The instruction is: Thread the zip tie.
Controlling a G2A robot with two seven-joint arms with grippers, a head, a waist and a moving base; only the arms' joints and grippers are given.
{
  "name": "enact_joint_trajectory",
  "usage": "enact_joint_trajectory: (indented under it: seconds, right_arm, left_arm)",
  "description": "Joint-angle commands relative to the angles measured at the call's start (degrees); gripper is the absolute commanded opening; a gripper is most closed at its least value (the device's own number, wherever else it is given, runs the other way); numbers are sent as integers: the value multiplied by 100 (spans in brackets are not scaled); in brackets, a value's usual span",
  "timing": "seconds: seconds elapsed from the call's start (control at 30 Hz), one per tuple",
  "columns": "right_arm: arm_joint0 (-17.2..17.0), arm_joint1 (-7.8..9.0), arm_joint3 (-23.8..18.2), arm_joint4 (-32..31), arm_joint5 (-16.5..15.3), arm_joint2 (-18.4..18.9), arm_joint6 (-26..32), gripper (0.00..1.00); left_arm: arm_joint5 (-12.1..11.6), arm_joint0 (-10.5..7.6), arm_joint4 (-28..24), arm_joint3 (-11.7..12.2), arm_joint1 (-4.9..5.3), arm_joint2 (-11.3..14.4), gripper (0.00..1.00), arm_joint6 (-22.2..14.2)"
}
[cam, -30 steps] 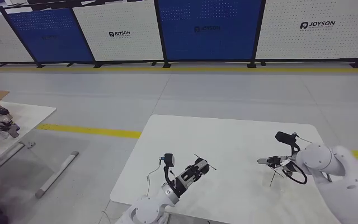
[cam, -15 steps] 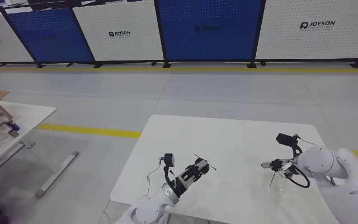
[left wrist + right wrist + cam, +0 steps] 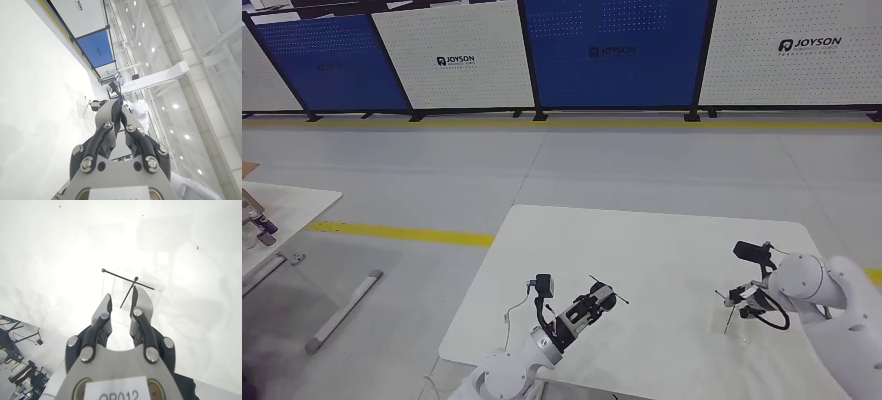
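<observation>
Here, my left gripper (image 3: 602, 296) pinches a zip tie (image 3: 594, 280) near the table's (image 3: 642, 240) front edge.
My right gripper (image 3: 122, 291) hangs partly open over two crossed ties (image 3: 134, 281) on a clear sheet (image 3: 158, 292).

The left arm rises over the worktop's (image 3: 642, 240) near edge, forearm slanted up toward the middle, left gripper (image 3: 119, 107) pinched tight on a zip tie (image 3: 620, 297). The right arm bends in from the right edge, right gripper (image 3: 122, 292) partly open, angled down at the worktop.
</observation>
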Motion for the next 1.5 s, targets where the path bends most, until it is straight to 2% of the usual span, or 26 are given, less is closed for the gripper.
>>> enact_joint_trajectory:
  seconds: [0.0, 0.57, 1.13, 1.37, 1.47]
  right_arm:
    - [35, -14, 65, -5, 0, -63, -3, 27]
    - [530, -128, 785, 161, 0, -845, -3, 24]
    - [819, -189, 1218, 329, 0, -1200, -3, 19]
    - [904, -231, 1306, 345, 0, -1286, -3, 6]
    - [921, -240, 1321, 348, 0, -1305, -3, 4]
  left_arm:
    - [0, 0, 0, 0, 0, 0, 0, 0]
    - [0, 0, 0, 0, 0, 0, 0, 0]
    - [0, 0, 0, 0, 0, 0, 0, 0]
    - [0, 0, 0, 0, 0, 0, 0, 0]
    - [0, 0, 0, 0, 0, 0, 0, 0]
